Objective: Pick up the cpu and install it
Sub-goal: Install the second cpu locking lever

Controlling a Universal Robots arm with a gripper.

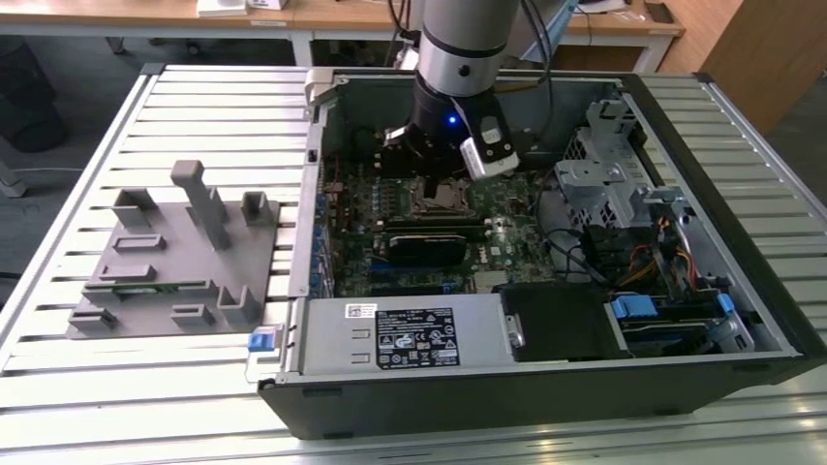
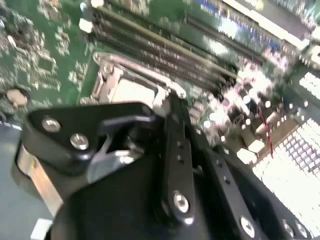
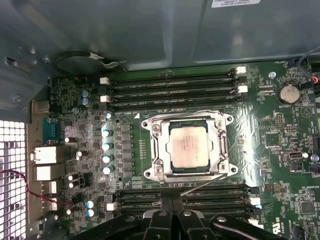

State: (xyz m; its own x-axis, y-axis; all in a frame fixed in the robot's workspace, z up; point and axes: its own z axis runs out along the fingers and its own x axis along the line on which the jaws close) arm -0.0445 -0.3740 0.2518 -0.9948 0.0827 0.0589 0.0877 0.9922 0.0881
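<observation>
One cpu (image 3: 188,145) sits flat in the motherboard socket (image 3: 150,150) — frame unlatched. Jaws hang just above it, empty and pressed together. Any sideways drift of the gripper (image 3: 172,220) could nudge the chip askew — bending contacts.

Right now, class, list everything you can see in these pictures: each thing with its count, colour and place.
cpu: one, silver top, seated in the motherboard socket, nothing holding it.
socket frame: one, silver metal, around the cpu.
motherboard: one, green, on the floor of the case.
memory slots: several, black, in rows on two sides of the socket.
computer case: one, dark grey, open, on the slatted table.
parts holder: one, grey, on the table at the exterior view's left.
robot arm: one, silver and black, above the socket.
</observation>
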